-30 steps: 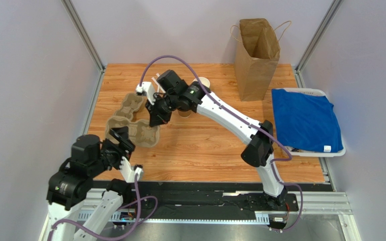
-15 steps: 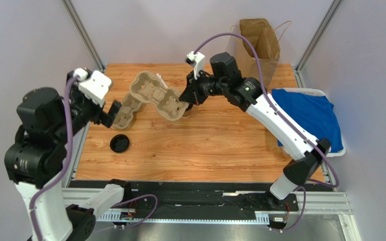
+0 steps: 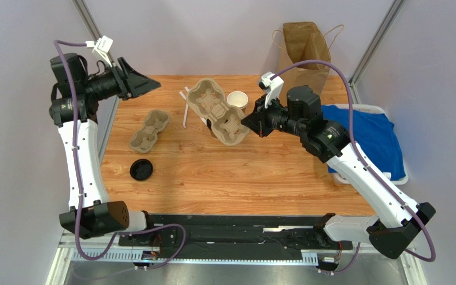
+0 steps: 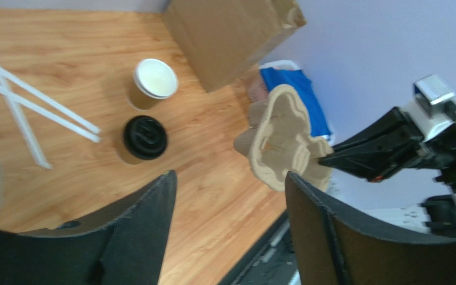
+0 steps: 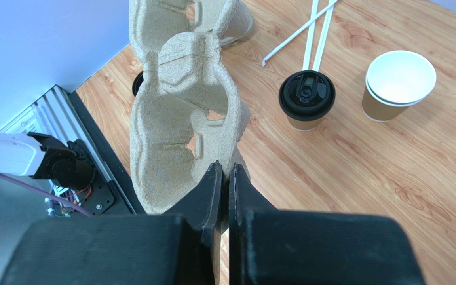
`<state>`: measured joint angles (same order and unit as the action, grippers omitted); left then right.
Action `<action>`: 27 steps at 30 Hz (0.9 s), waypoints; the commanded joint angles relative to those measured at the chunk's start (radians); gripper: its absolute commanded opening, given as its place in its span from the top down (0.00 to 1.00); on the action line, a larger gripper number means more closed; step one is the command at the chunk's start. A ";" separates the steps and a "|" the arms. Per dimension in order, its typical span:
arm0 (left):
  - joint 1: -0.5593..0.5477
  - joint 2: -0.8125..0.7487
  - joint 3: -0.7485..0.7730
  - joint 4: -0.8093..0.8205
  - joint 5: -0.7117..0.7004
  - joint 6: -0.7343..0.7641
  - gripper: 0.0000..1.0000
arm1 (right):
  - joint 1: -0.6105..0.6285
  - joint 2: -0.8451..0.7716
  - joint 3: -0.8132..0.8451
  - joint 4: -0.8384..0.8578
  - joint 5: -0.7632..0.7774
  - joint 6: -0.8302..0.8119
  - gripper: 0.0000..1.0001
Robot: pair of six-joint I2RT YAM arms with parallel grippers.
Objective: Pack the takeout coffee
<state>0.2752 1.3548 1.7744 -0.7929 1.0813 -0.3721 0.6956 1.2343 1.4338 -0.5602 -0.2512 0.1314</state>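
Pulp carrier (image 5: 177,119) hangs in right jaws; lidded coffee (image 5: 306,98) stands apart.

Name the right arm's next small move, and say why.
Probably hold the pulp carrier up nearly still for the left claw to take, then open: the right claw is shut on its edge, holding it tilted in the air, and the coffee stands outside it, not yet packed.

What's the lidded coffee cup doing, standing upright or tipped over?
Upright: the takeout coffee stands on the table, black lid on top.
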 commanded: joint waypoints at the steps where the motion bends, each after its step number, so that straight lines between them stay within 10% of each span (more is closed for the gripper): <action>1: -0.073 -0.091 -0.096 0.288 0.115 -0.141 0.35 | -0.008 -0.027 -0.022 0.080 0.024 0.033 1.00; 27: -0.272 0.027 -0.194 0.261 -0.001 -0.093 0.58 | -0.016 -0.070 -0.061 0.097 -0.048 0.039 1.00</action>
<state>0.0059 1.3670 1.5726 -0.5312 1.0855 -0.4702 0.6838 1.1995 1.3800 -0.5156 -0.2829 0.1692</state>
